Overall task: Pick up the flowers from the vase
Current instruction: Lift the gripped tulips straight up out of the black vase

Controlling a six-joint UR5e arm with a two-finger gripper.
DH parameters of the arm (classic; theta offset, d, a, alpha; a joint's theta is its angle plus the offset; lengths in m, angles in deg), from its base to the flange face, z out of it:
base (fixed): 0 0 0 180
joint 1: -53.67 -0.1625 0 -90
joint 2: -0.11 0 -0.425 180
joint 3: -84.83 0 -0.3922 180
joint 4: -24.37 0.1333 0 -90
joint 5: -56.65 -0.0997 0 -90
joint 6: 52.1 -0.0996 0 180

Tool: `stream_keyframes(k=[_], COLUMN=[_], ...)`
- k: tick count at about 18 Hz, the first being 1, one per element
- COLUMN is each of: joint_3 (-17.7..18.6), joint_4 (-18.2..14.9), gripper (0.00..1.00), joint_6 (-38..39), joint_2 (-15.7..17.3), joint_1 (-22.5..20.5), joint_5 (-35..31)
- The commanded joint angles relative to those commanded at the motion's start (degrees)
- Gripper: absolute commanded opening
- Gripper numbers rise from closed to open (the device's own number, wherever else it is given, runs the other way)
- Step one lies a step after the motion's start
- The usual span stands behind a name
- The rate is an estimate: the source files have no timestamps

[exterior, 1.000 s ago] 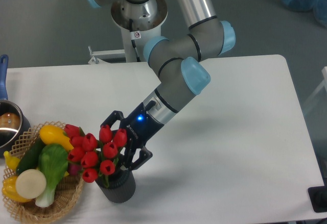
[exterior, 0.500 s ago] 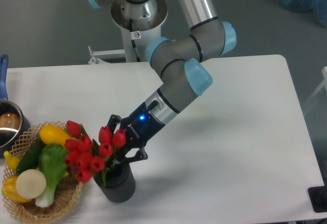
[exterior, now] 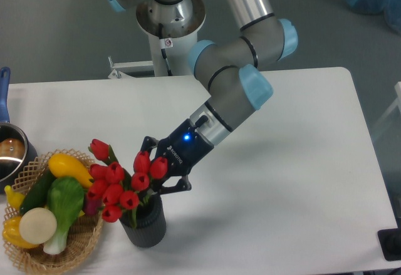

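- Your end effector sits buried in the bunch, just above the vase, its dark fingers on either side of the stems.
- It looks clenched on the flowers; buds and leaves hide the contact itself, so take that as a likely reading.
- The flowers spread out to the camera-left of the end effector and just in front of it, with two buds pressed against its body.
- Their stems run down from the end effector into the mouth of the vase, so the bunch is not out yet.
- The vase stands upright on the desk, directly below the end effector.
- Done, as far as you can see: the reach and probably the grasp.
- Left: lift until the stem ends come clear of the rim.
- Further camera-left of the end effector, the basket of vegetables lies close under the outer buds; mind it as you raise.
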Motion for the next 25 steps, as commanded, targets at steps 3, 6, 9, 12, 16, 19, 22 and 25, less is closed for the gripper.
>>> stream_keyframes(k=[3,6,9,12,16,19,22,25], joint_3=[-1.2,-1.8,-2.7,-2.9,-3.2,-4.7,-6.9,-10.2], joint_4=[0.0,0.0,0.0,-0.1,0.0,-0.1,-0.1,-0.2], gripper=[0.28,0.28,0.28,0.28,0.26,0.26,0.26,0.26], joint_6=[1.6,3.3,5.0,6.6,8.2,10.4,13.4,18.4], joint_2=[0.1,0.2,0.3,1.2,1.4,1.5,1.5,1.5], joint_1=[-0.7,-0.4,0.0,0.1,0.1,-0.4,-0.7,-1.1], joint_5=[1.4,2.3,4.5,5.2,5.4,6.9,7.1,7.4])
